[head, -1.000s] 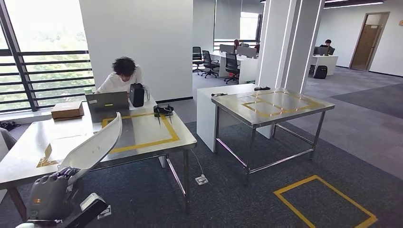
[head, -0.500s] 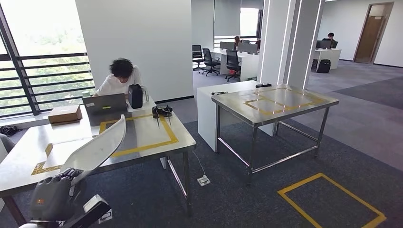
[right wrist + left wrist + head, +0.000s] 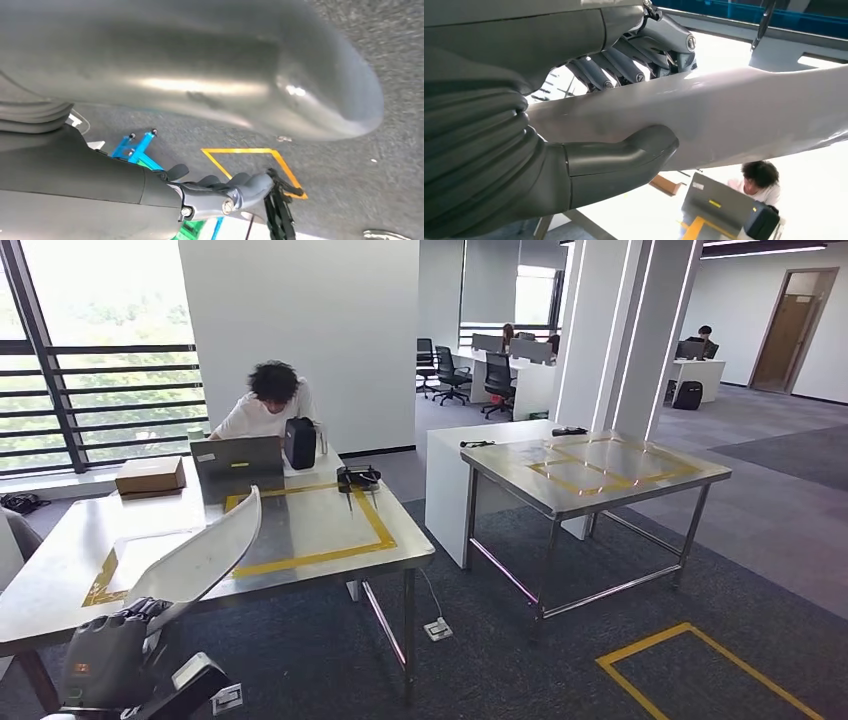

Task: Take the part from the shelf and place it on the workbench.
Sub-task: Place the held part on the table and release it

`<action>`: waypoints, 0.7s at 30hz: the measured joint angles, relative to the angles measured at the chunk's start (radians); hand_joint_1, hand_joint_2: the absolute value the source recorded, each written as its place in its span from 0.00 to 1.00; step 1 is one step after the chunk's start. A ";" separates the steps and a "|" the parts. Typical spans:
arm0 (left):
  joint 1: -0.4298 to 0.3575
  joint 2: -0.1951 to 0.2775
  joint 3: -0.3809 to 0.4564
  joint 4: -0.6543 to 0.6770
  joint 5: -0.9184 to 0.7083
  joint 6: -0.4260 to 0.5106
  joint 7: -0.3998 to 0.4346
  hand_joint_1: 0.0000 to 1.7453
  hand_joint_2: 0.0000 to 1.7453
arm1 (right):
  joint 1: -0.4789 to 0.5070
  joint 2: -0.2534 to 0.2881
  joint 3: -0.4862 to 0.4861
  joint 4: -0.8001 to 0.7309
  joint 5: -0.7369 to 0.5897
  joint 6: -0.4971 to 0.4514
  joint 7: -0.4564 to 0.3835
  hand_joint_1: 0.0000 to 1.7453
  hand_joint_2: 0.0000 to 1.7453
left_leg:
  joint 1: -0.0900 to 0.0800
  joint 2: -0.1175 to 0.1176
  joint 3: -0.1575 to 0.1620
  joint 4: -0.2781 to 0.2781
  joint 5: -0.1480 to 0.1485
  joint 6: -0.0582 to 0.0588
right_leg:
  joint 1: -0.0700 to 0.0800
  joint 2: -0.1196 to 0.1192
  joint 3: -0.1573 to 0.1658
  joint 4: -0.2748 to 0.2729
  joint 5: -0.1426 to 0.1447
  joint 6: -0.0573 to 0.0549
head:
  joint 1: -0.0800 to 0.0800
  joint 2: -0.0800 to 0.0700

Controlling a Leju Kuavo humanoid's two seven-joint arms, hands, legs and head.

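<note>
- Since a second ago the whole head view has shifted: both tables sit further right in the picture and the far table stands lower, so the camera moved, not the furniture. The part kept its place over the left hand.
- The left hand (image 3: 108,652) grips the part (image 3: 205,550), a long white curved panel, at its lower end; the panel rises tilted over the near table's edge.
- The left wrist view adds the grip itself: the thumb (image 3: 624,156) presses one face of the part (image 3: 734,115) while the dark fingers (image 3: 624,57) wrap the other.
- The right hand (image 3: 220,192) hangs over the carpet with its fingers curled in on nothing; a big grey rounded shape above it is too close to identify.
- Two steel tables: the near one (image 3: 60,570) and the far one (image 3: 690,475), each with yellow tape outlines on top.
- On the near table: one laptop (image 3: 238,458), one cardboard box (image 3: 150,476), one black case (image 3: 300,443), one small black device (image 3: 357,478).
- One person (image 3: 268,405) bends over the laptop.
- The floor is dark carpet (image 3: 500,650) with a yellow tape square (image 3: 700,665).
- Further back are a white pillar (image 3: 625,330), desks with office chairs (image 3: 450,375), and a railed window (image 3: 100,390).
</note>
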 joint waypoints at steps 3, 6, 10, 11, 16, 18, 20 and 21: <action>0.008 -0.002 0.000 0.003 0.000 -0.002 -0.001 1.00 1.00 | 0.002 0.000 0.000 0.000 0.001 0.000 0.000 0.00 0.00 | -0.004 -0.004 0.021 0.001 -0.020 0.005 | 0.006 0.000 -0.102 0.116 -0.018 0.000 | 0.002 0.000; 0.010 -0.002 0.000 0.005 0.000 -0.004 -0.001 1.00 1.00 | 0.004 0.000 0.000 0.000 0.002 0.001 0.000 0.00 0.00 | -0.007 -0.006 0.052 0.004 -0.045 -0.001 | 0.012 0.000 -0.068 -0.045 0.109 -0.013 | 0.002 0.000; 0.008 -0.002 0.000 0.005 0.000 -0.006 -0.002 1.00 1.00 | 0.002 0.000 0.000 0.000 0.003 0.002 0.002 0.00 0.00 | -0.013 -0.010 0.071 0.007 -0.067 -0.024 | 0.020 -0.001 -0.020 -0.163 0.138 -0.033 | 0.000 0.000; 0.008 -0.002 0.000 0.005 0.000 -0.007 -0.002 1.00 1.00 | 0.002 0.001 0.000 0.000 0.003 0.003 0.003 0.00 0.00 | -0.013 -0.010 0.073 0.009 -0.070 -0.030 | 0.018 0.000 -0.012 -0.165 0.141 -0.039 | 0.000 0.000; 0.004 0.002 0.000 0.006 0.000 -0.007 -0.004 1.00 1.00 | 0.002 0.002 -0.001 0.000 0.003 0.003 0.005 0.00 0.00 | -0.007 -0.003 -0.046 0.221 -0.137 -0.053 | 0.013 0.001 0.026 -0.171 0.119 -0.062 | -0.005 0.000; 0.011 0.003 0.000 0.008 0.000 -0.007 -0.004 1.00 1.00 | 0.003 0.002 -0.001 0.000 0.003 0.004 0.006 0.00 0.00 | -0.005 -0.001 -0.108 0.285 -0.149 -0.054 | 0.013 0.002 0.040 -0.170 0.105 -0.061 | -0.006 0.000; 0.015 0.005 0.000 0.009 0.000 -0.007 -0.004 1.00 1.00 | 0.004 0.003 -0.001 0.000 0.003 0.004 0.006 0.00 0.00 | -0.005 0.000 -0.102 0.213 -0.077 -0.050 | 0.013 0.005 0.061 -0.170 0.089 -0.058 | -0.007 0.000; 0.015 0.006 0.000 0.010 0.000 -0.007 -0.004 1.00 1.00 | 0.004 0.003 -0.001 0.000 0.003 0.004 0.005 0.00 0.00 | -0.006 0.001 -0.081 0.142 -0.024 -0.046 | 0.013 0.005 0.072 -0.170 0.081 -0.056 | -0.007 0.000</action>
